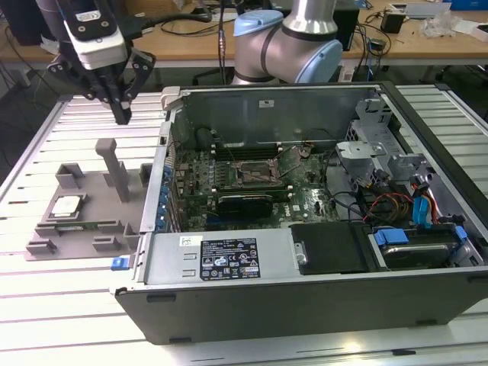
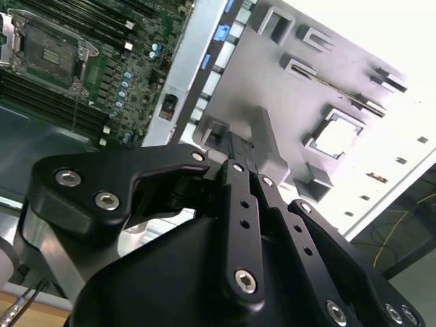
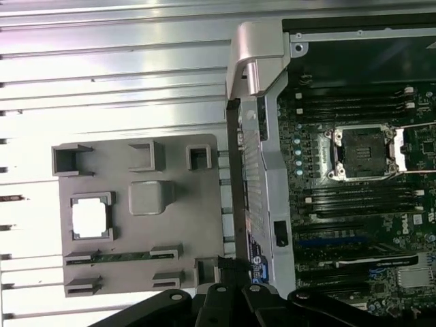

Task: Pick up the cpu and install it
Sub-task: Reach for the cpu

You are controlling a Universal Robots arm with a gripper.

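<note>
The cpu (image 1: 67, 206) is a small silvery square chip lying flat in a recess of the grey plastic tray (image 1: 46, 248), to the exterior view's left of the computer case. Both wrist views show it as a bright square, the cpu (image 3: 92, 218) and the cpu (image 2: 338, 138). My gripper (image 1: 122, 114) hangs well above the tray's far side, fingers shut together with nothing between them. It is apart from the chip. Inside the case the motherboard's dark socket (image 1: 252, 175) stands with its frame lifted.
The open computer case (image 1: 305, 290) fills the middle and the exterior view's right, its side wall (image 1: 164, 183) next to the tray. A tall grey post (image 1: 114, 164) and several blocks rise from the tray. Cables and drive bays (image 1: 412, 221) crowd the case's right end.
</note>
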